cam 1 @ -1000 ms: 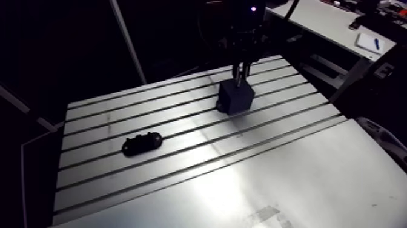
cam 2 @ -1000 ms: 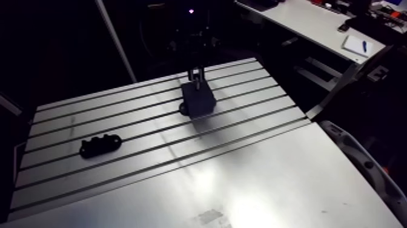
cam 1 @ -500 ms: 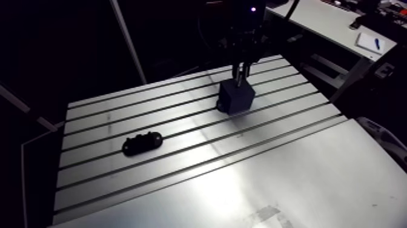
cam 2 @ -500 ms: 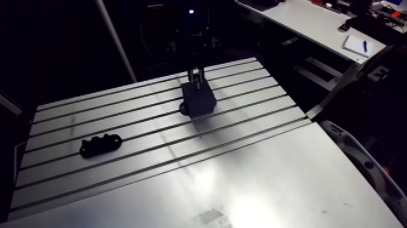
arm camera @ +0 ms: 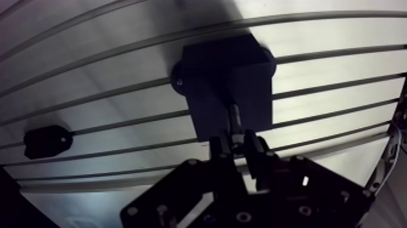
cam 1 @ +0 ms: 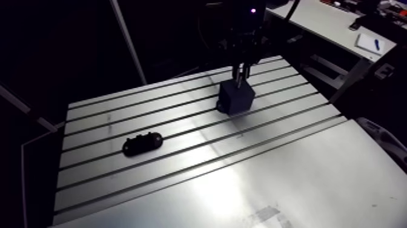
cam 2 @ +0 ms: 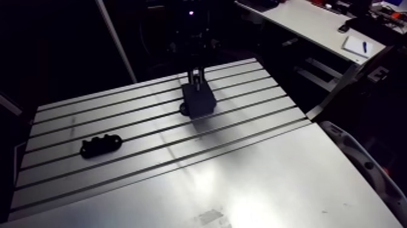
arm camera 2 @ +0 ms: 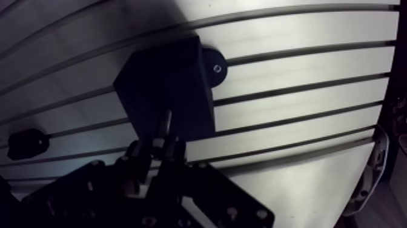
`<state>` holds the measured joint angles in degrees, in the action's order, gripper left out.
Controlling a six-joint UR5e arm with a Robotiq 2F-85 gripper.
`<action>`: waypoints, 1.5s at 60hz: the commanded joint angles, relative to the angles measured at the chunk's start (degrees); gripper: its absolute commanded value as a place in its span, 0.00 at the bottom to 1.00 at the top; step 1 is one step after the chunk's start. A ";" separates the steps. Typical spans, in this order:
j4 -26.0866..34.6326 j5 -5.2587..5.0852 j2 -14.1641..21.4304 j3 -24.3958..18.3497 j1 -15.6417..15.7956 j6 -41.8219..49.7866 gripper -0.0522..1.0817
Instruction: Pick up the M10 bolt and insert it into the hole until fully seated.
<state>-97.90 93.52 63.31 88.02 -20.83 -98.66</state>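
A dark square block [cam 1: 236, 97] stands on the slotted table [cam 1: 272, 176] towards its far side. My gripper [cam 1: 241, 74] hangs straight above the block. In the wrist view the gripper [arm camera: 237, 143] is shut on the M10 bolt [arm camera: 234, 119], a thin metal shank that points down at the block's top face [arm camera: 224, 85]. The bolt's tip lies over the block; I cannot tell whether it touches the block. The hole is not visible on the dark top.
A small black oblong part [cam 1: 143, 144] lies on the table's left side, well away from the block; in the wrist view it [arm camera: 47, 140] sits off to the gripper's side. A round foot [arm camera 2: 213, 68] sticks out at the block's base.
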 commanded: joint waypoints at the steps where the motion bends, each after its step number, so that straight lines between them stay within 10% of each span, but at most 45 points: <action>1: -0.14 0.03 0.10 0.26 0.00 0.00 1.00; 35: -1.06 0.02 -0.08 1.49 -0.18 0.28 0.96; 39: -1.68 0.11 0.01 1.49 -0.18 0.27 0.80; 42: -1.81 0.54 0.01 1.49 -0.10 0.27 0.33; 48: -2.06 0.56 0.18 1.65 -0.09 0.43 0.06; 90: -5.16 0.83 2.67 1.86 0.42 -0.35 0.05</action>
<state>-103.03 94.35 64.78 89.87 -20.77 -98.88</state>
